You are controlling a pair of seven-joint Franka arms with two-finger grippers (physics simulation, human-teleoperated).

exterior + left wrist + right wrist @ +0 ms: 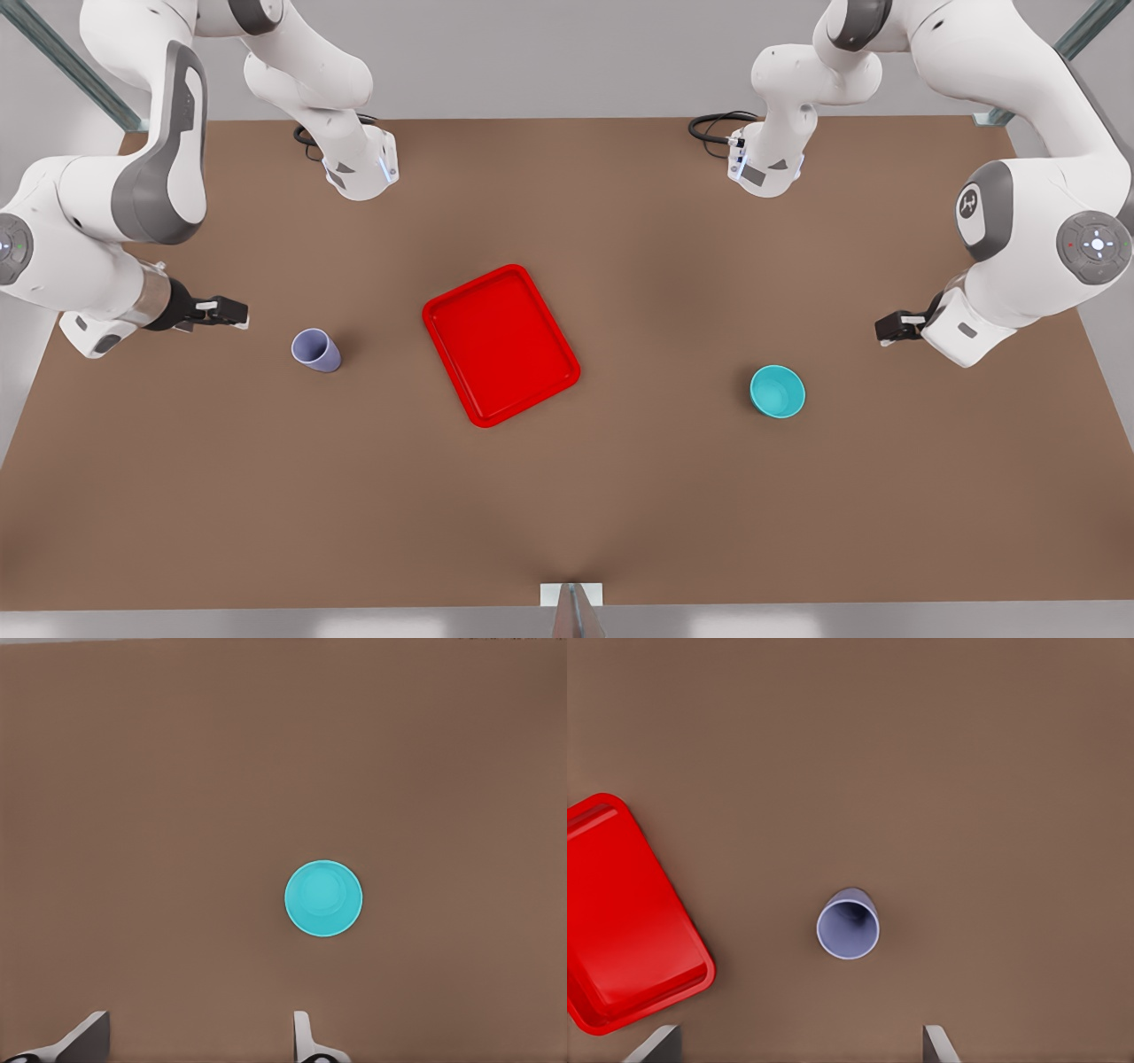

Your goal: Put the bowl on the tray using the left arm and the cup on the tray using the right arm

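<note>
On the brown table [567,496], the red tray [500,346] lies in the middle, bare. Toward the front view's right stands the teal bowl [778,391], with the left gripper [888,329] hovering near it, fingers spread apart. Toward the front view's left, the lavender cup [315,350] stands upright, near the right gripper [232,312], whose fingers are likewise parted.

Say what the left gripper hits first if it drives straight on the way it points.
Probably bare table. The left gripper, open, looks straight down; the bowl lies just off its line, so likely missed.
</note>
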